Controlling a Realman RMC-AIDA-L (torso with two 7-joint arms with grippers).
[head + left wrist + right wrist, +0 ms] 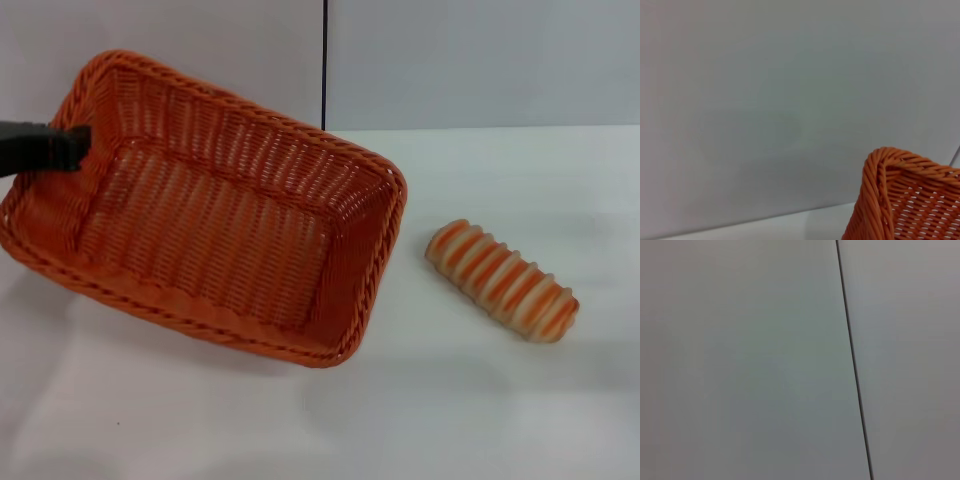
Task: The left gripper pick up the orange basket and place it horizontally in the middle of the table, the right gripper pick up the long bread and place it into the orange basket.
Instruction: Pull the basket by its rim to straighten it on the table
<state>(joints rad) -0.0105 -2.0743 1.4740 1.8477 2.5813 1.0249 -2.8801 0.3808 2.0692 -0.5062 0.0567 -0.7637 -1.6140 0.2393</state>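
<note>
The orange basket (210, 220) fills the left half of the head view, turned at a slant, its open side facing up. Its far left end looks raised, and a soft shadow lies on the table (450, 400) under it. My left gripper (82, 145) reaches in from the left edge and is shut on the basket's left short wall. One corner of the orange basket (905, 195) shows in the left wrist view. The long bread (503, 280) lies diagonally on the table to the basket's right, apart from it, striped side up. My right gripper is out of view.
A grey wall (480, 60) with a dark vertical seam (325, 60) stands behind the table. The right wrist view shows only this wall and the seam (852, 360). White tabletop spreads in front of the basket and the bread.
</note>
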